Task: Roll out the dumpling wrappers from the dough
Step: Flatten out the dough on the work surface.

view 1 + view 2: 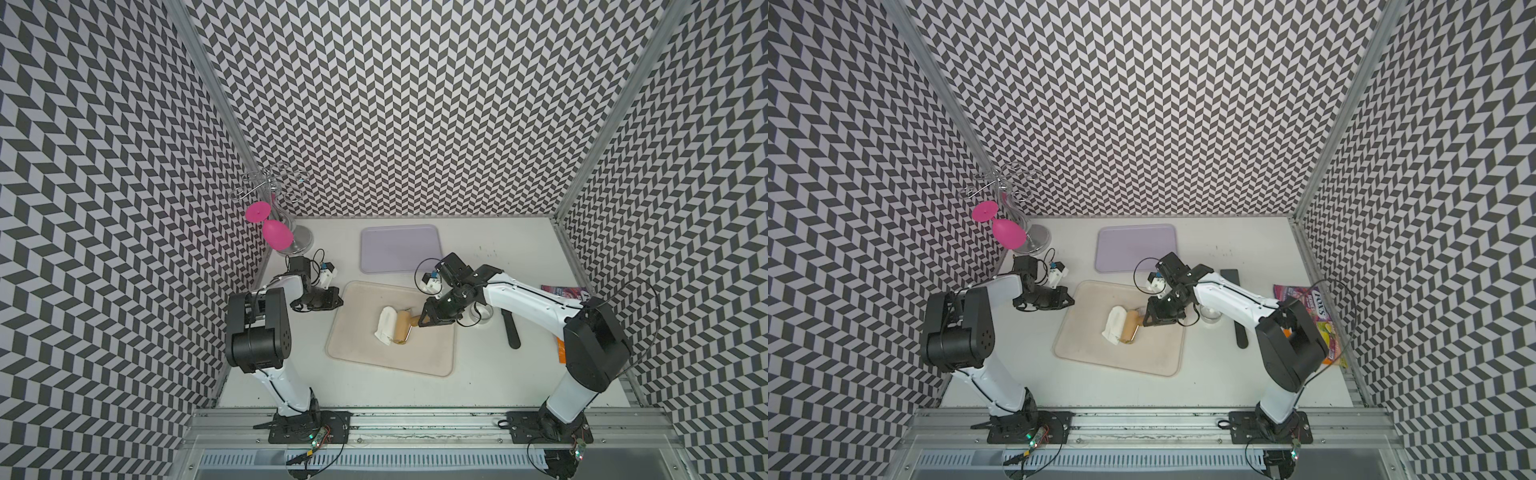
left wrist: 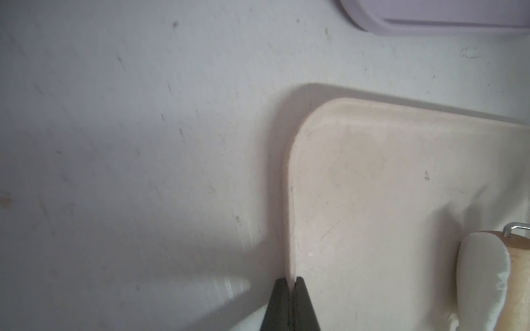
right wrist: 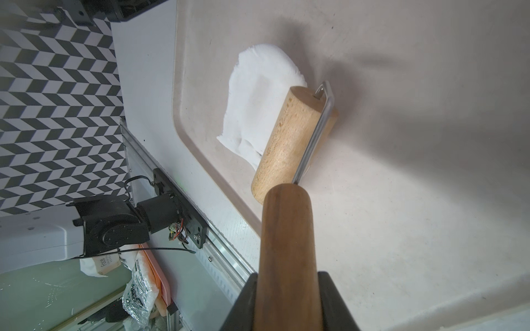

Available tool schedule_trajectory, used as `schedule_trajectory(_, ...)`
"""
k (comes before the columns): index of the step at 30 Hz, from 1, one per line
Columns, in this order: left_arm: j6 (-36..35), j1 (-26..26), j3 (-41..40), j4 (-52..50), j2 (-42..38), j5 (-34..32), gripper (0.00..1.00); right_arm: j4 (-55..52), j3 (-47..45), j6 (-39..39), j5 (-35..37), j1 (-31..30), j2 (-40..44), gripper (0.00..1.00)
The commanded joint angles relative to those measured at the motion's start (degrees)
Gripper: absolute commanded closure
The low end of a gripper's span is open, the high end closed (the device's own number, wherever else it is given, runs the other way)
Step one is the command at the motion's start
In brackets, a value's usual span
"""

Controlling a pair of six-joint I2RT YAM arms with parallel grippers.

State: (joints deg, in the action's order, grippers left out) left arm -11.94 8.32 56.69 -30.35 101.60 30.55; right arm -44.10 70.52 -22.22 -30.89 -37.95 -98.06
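Note:
The dough (image 1: pixel 385 326) (image 3: pixel 258 106) is a flattened, irregular white sheet on the beige tray (image 1: pixel 357 353), also seen in the left wrist view (image 2: pixel 481 280). A wooden roller (image 1: pixel 402 328) (image 3: pixel 289 137) lies across the dough's right side. My right gripper (image 3: pixel 288 286) (image 1: pixel 423 322) is shut on the roller's brown handle. My left gripper (image 2: pixel 292 282) (image 1: pixel 337 300) is shut on the rim of the beige tray at its far left edge. The dumpling wrappers are not in view.
A lilac tray (image 1: pixel 395 249) lies behind the beige one. A round clear ring or dish (image 1: pixel 1209 313) and a black-handled tool (image 1: pixel 510 330) sit under the right arm. A wire rack with a pink glass (image 1: pixel 274 235) stands at the back left. Snack packets (image 1: pixel 1308 303) lie far right.

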Motion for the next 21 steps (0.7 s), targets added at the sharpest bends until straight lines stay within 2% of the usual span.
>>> schedule_trajectory(1, -1.1, 0.6, -0.8, -1.5, -0.6, 0.7, 1.00, -14.9, -5.5, -1.5, 16.7, 2.0, -3.0, 1.00)
schedule_trajectory(13, -1.1, 0.6, -0.7, -1.5, -0.6, 0.7, 1.00, -17.2, -5.7, -1.9, 18.0, 5.0, 0.6, 1.00)
schedule_trajectory(18, -1.2, 0.6, -0.8, -1.6, -0.7, 0.8, 1.00, -21.4, 0.8, -1.9, 18.6, 5.2, 2.5, 1.00)
schedule_trajectory(21, -1.2, 0.6, -0.8, -1.6, -0.6, 0.8, 1.00, -23.0, 8.5, -0.3, 16.3, 4.8, 3.7, 1.00)
